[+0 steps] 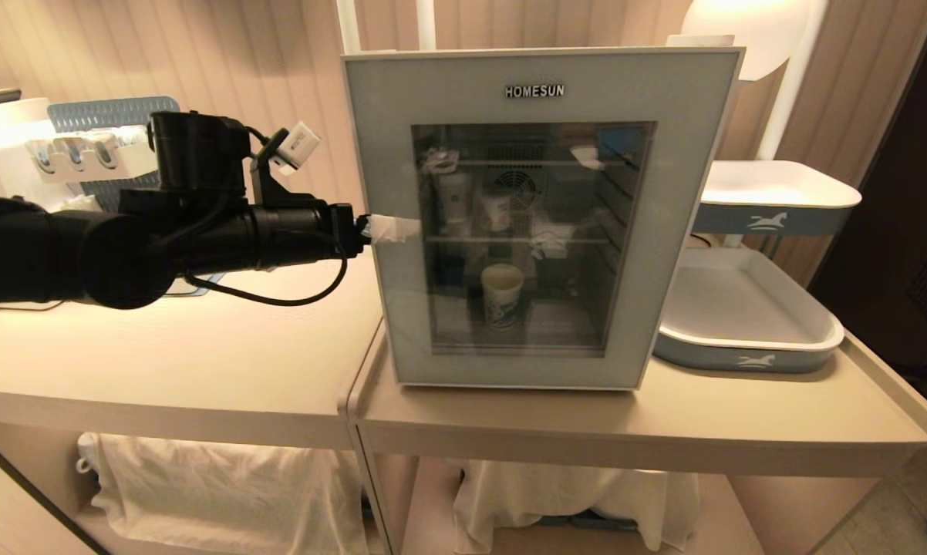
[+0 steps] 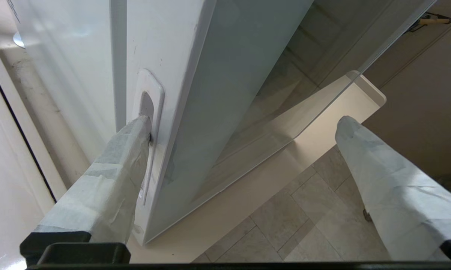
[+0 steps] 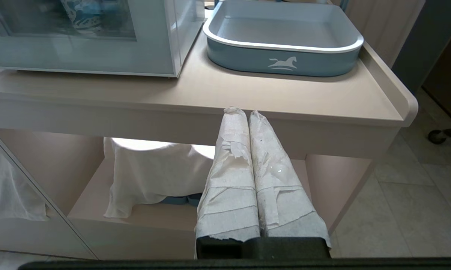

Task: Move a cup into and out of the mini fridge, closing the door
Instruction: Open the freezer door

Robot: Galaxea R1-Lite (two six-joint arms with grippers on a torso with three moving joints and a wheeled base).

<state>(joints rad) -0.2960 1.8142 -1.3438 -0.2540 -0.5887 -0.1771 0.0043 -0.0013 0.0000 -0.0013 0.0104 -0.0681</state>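
Head view: the mini fridge point(image 1: 541, 216) is standing on the table point(image 1: 201, 362) with the door point(image 1: 537, 100) lying shut against its body. The cup point(image 1: 502, 295) is sitting upright on the lower level inside, visible through the dark glass, below a wire shelf carrying several smaller items. The left gripper point(image 2: 244, 123) is reaching in level from the left, its jaws spread wide; one taped finger point(image 2: 113, 168) is resting its tip in the recessed handle point(image 2: 148, 112) on the door's left edge, while the other finger is hanging free out in front of the glass. The right gripper point(image 3: 244, 112) is idling low in front of the table edge, jaws pressed together and holding nothing. A blue-and-white tray point(image 1: 741, 324) is lying just right of the fridge.
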